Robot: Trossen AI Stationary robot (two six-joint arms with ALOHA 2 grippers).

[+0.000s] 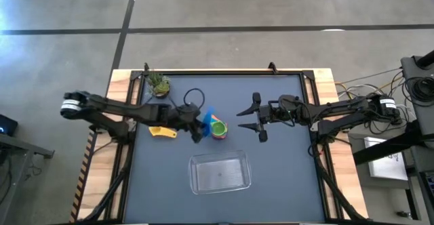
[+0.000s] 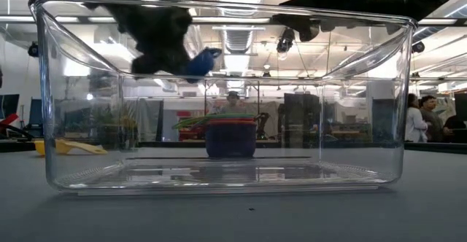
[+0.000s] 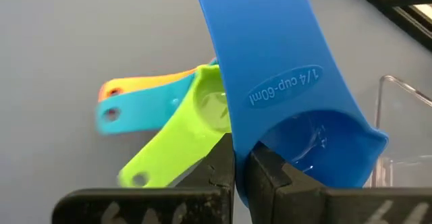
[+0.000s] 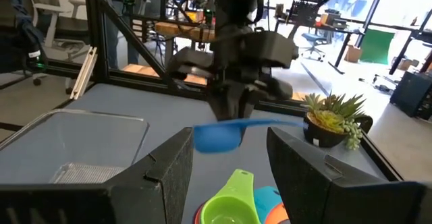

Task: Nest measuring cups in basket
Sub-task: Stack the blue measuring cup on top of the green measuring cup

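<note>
Blue cup level, handle toward plant, in left gripper.

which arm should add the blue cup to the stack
Left. The left gripper is shut on the blue cup, held in the air right beside the nested stack. The right gripper hangs open and empty, farther off.

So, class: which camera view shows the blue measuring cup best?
The left wrist view: the blue measuring cup fills it, printed size readable, pinched in the left tool. The right wrist view shows its side profile; the high view a small patch; the low view a glimpse through the basket.
</note>
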